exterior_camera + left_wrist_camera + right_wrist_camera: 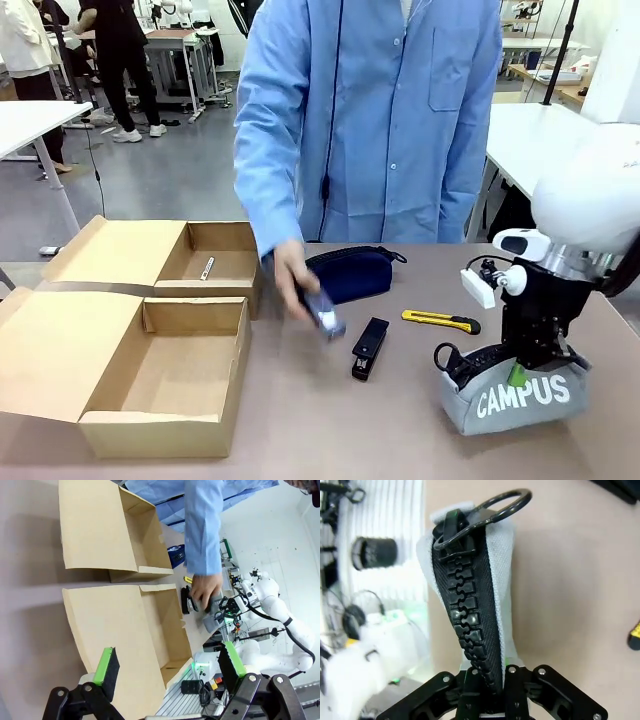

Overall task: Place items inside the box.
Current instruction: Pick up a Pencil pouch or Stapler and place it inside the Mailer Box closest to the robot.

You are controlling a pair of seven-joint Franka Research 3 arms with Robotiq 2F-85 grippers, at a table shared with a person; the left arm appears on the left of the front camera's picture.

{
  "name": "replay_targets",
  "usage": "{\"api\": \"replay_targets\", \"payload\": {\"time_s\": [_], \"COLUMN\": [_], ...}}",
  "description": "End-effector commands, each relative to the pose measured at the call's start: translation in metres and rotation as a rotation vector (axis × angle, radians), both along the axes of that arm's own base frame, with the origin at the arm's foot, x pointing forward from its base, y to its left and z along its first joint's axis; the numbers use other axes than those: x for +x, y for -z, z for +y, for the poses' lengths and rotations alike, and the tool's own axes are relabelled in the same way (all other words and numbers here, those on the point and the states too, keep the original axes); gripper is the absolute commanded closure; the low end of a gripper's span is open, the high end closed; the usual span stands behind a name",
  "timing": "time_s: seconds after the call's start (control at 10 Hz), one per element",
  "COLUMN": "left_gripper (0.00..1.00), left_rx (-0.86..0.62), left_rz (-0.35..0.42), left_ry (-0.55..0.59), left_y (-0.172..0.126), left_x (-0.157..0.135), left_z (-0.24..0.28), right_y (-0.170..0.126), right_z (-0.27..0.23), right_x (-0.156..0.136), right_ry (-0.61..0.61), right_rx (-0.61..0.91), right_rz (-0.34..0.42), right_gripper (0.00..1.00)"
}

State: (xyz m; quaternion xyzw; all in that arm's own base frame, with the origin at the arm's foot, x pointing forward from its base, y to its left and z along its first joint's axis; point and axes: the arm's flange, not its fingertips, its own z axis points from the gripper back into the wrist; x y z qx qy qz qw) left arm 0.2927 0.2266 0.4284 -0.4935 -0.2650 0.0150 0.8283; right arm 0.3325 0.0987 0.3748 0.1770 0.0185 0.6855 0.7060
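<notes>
My right gripper is shut on the zip ridge of the grey "CAMPUS" pouch, which hangs just off the table at the right. The right wrist view shows that pouch and its black zipper running into the shut gripper. A navy pouch, a black stapler and a yellow-and-black utility knife lie mid-table. The person's hand holds a second small stapler just right of the open cardboard box. My left gripper hangs open off to the side of the box.
A second open cardboard compartment lies behind the near one, with a small pen-like thing inside. The person in a blue shirt stands at the far edge. White tables stand behind on both sides.
</notes>
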Motion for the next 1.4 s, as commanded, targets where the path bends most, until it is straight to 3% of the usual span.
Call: {"api": "replay_targets", "payload": {"time_s": [0.0, 0.1, 0.2, 0.3, 0.4, 0.6, 0.7, 0.9, 1.0, 1.3], "left_gripper": [0.00, 0.00, 0.00, 0.00, 0.00, 0.00, 0.00, 0.00, 0.00, 0.00], "left_rx": [-0.012, -0.012, -0.012, -0.012, -0.012, -0.012, -0.012, -0.012, -0.012, -0.012], "left_rz": [-0.033, -0.033, -0.033, -0.033, -0.033, -0.033, -0.033, -0.033, -0.033, -0.033], "left_ry": [0.001, 0.001, 0.001, 0.001, 0.001, 0.001, 0.001, 0.001, 0.001, 0.001], "left_y": [-0.001, -0.001, -0.001, -0.001, -0.001, -0.001, -0.001, -0.001, -0.001, -0.001], "left_x": [0.001, 0.001, 0.001, 0.001, 0.001, 0.001, 0.001, 0.001, 0.001, 0.001], "left_z": [0.000, 0.000, 0.000, 0.000, 0.000, 0.000, 0.000, 0.000, 0.000, 0.000], "right_y": [-0.057, -0.081, -0.102, -0.109, -0.113, -0.129, -0.147, -0.147, -0.158, -0.167], "right_z": [0.003, 0.011, 0.031, 0.048, 0.064, 0.059, 0.056, 0.056, 0.064, 0.181], "right_x": [-0.036, -0.051, -0.067, -0.083, -0.098, -0.126, -0.080, -0.080, -0.091, -0.091], "right_ry": [0.279, 0.529, 0.813, 0.935, 0.977, 0.927, 0.841, 0.841, 0.897, 1.160], "right_rx": [0.184, 0.166, 0.241, 0.228, 0.252, 0.277, 0.251, 0.251, 0.266, 0.281], "right_rz": [0.117, 0.172, 0.130, 0.124, 0.124, 0.083, 0.166, 0.166, 0.140, 0.306], "right_gripper": [1.00, 1.00, 1.00, 1.00, 1.00, 1.00, 1.00, 1.00, 0.94, 0.94]}}
